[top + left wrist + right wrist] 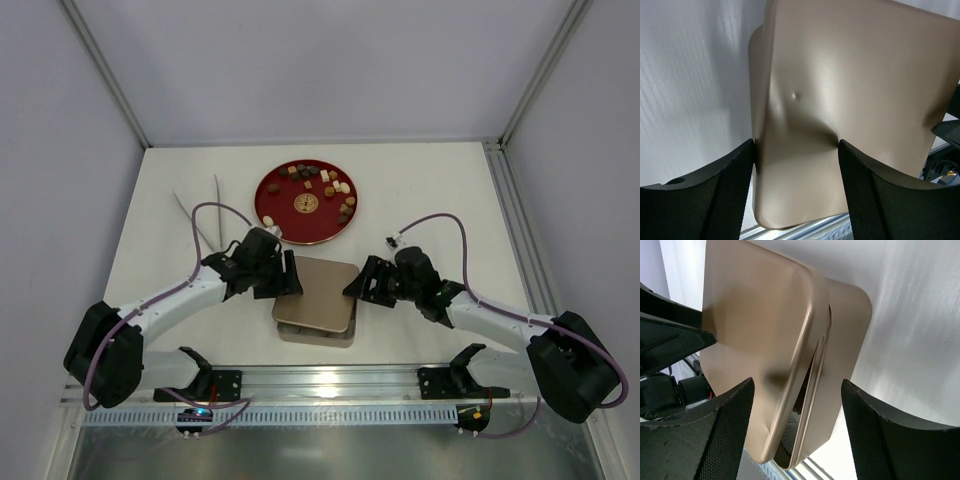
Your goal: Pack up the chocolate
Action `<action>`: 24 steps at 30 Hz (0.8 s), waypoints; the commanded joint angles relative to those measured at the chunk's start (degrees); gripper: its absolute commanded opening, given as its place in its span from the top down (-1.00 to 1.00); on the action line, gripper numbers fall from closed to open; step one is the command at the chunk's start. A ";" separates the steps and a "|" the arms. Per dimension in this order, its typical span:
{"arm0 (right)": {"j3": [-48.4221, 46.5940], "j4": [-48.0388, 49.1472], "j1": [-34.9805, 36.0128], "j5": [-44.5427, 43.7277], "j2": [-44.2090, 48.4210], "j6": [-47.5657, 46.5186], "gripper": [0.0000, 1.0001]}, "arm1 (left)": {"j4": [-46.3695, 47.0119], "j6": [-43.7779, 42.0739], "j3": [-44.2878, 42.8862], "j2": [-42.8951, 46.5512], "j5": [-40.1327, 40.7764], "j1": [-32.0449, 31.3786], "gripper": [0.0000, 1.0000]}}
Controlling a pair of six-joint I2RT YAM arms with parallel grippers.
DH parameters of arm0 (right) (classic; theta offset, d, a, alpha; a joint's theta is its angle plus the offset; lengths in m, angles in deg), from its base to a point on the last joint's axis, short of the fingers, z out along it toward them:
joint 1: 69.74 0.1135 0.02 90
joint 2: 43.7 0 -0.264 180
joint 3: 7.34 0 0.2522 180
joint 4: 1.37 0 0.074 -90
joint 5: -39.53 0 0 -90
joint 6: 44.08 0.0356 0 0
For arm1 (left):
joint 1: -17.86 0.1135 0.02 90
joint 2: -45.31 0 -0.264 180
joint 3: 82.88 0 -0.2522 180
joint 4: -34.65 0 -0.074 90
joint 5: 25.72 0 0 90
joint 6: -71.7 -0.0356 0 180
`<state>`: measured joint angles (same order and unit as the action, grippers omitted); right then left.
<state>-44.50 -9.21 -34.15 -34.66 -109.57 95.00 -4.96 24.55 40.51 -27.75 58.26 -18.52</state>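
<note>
We see the chocolate (pixel 318 182) lying loose on a round red plate (pixel 275 212) at the middle of the worktop (pixel 430 190), towards its far edge. The pieces are small round and square bites in dark brown, tan and cream, spread mostly over the far and right parts of the plate. A gold emblem (pixel 306 204) sits at the plate's centre, and its marking is too small for us to read.

Near the middle of the near edge stands a tan metal box (pixel 315 335) with its lid (pixel 320 290) on it. From the right wrist we see the lid (pixel 755 330) sitting askew, with a dark gap between it and the base (pixel 845 340). We find no writing on the lid (pixel 840 75).

The left end effector (pixel 290 277) is at the lid's left edge and the right end effector (pixel 352 288) at its right edge. In both wrist views the fingers are spread wide, the left end effector (pixel 796 145) over the lid and the right end effector (pixel 797 385) astride a corner of the box. The left fingertips touch the lid.

Two thin white sticks (pixel 192 217) lie towards the left edge, beside the plate.
</note>
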 commanded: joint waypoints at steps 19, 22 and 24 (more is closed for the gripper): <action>-5.17 -2.84 2.46 -5.18 -2.51 -2.59 -0.10 | -4.74 1.36 -3.73 2.66 -1.36 -6.16 -0.32; -4.99 -3.10 2.99 -5.70 -2.08 -2.50 -0.04 | -5.53 1.36 -3.73 3.09 -1.27 -6.42 -0.32; -4.99 -3.71 3.25 -6.14 -1.81 -2.76 -0.04 | -6.23 1.36 -3.91 3.53 -1.27 -6.60 -0.33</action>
<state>-47.69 -12.62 -31.79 -39.47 -111.88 93.04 -10.68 25.05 38.83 -26.33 58.19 -24.51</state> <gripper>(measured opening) 0.523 0.664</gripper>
